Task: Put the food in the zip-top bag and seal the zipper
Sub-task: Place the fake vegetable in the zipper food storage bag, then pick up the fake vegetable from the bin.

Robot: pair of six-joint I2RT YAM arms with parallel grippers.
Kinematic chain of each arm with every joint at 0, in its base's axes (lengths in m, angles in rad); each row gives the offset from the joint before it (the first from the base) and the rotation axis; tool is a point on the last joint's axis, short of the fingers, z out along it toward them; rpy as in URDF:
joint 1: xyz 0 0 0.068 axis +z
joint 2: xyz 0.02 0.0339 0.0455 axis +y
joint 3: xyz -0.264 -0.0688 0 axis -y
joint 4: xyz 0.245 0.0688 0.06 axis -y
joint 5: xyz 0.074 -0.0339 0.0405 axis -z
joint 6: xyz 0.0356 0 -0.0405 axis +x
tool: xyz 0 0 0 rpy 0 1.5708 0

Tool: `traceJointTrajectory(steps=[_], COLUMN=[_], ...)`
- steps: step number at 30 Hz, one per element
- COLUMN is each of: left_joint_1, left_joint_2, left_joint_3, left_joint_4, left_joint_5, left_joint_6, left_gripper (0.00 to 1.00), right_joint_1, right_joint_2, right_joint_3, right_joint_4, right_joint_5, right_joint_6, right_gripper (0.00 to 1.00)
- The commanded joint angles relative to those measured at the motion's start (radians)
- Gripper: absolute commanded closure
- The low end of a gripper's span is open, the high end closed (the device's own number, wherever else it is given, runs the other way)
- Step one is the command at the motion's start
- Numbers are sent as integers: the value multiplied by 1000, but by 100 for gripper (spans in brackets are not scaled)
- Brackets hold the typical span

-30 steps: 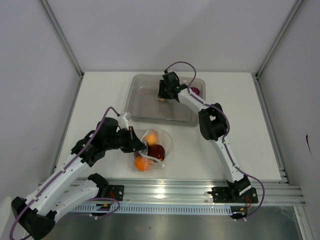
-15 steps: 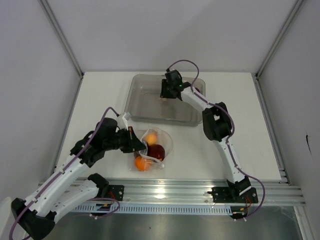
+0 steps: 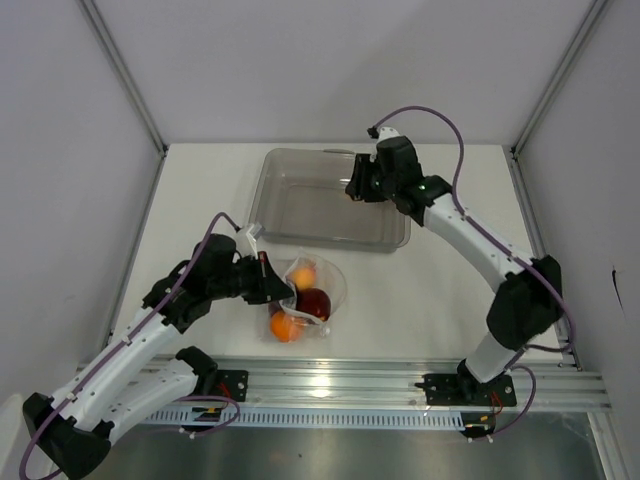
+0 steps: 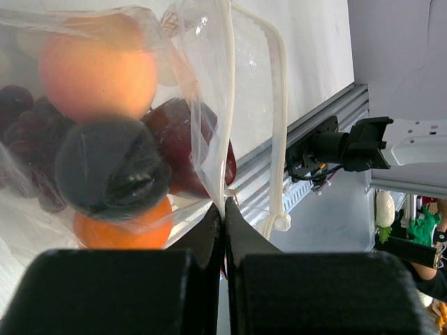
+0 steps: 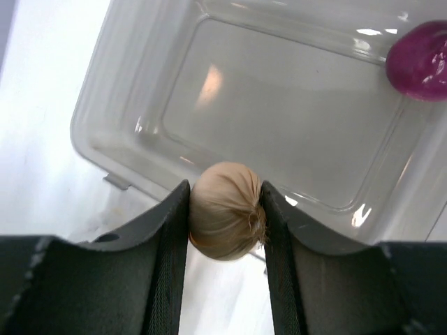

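The clear zip-top bag (image 3: 318,292) lies on the table near the front, its mouth toward the front right. My left gripper (image 3: 281,290) is shut on the bag's mouth edge. In the left wrist view the jaws (image 4: 224,209) pinch the zipper strip (image 4: 225,105). Inside the bag are the peach (image 4: 98,66), the blackish fruit (image 4: 112,167), the dark red fruit (image 4: 183,129), the orange (image 4: 122,229) and the grapes (image 4: 24,136). My right gripper (image 3: 357,191) is shut on the beige bulb (image 5: 225,220) and holds it above the tray's near edge. The purple ball (image 5: 421,59) lies in the tray.
The rigid translucent grey tray (image 3: 305,205) stands at the back middle of the table; its floor (image 5: 279,105) shows in the right wrist view. The aluminium rail (image 3: 400,380) runs along the front edge.
My right arm has lifted out of the tray with the beige bulb, rising and swinging right, its elbow now far out to the right. My left gripper and the bag have not moved.
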Motion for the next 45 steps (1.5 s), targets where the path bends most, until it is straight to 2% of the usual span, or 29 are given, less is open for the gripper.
traceJointTrajectory(steps=[1,7,11,15,19,20,21,22,26,27,29,32,34,35,40,45], left_joint_1=[7,8,10,10,10,10,10,10,10,11,10,10,10,10,11,10], left_joint_2=[-2,-9,-13,-8,-8,-9,-11,-13,-23,-22,-23,-25,-26,-28,-26,-26], left_joint_3=[7,4,4,9,13,18,16,19,21,21,18,20,18,24,12,7], left_joint_4=[33,35,32,35,35,32,29,21,12,12,12,12,10,10,14,17], left_joint_5=[23,27,24,26,26,26,26,21,12,12,13,13,12,9,12,13], left_joint_6=[-5,-5,-4,-7,-10,-10,-10,-8,-7,-7,-7,-5,-4,-4,-4,0], left_gripper=[100,99,100,100,99,99,99,99,100,99,99,99,99,99,99,99], right_joint_1=[46,173,283,389,447,455,463,467,469,467,469,469,467,467,435,331], right_joint_2=[-173,-454,-540,-556,-504,-491,-465,-454,-404,-385,-368,-347,-344,-344,-353,-359], right_joint_3=[-158,-346,-415,-435,-427,-426,-424,-420,-397,-389,-364,-335,-320,-312,-248,-206], right_joint_4=[-22,-41,-53,-39,-19,-18,-13,-10,-4,-8,-15,-25,-33,-34,-67,-93], right_joint_5=[-21,-48,-60,-53,-51,-51,-48,-45,-42,-36,-18,2,9,44,102,194], right_joint_6=[-40,-28,26,62,75,76,75,73,56,53,46,35,29,24,10,0], right_gripper=[89,90,90,89,83,81,71,65,47,36,30,16,13,5,5,1])
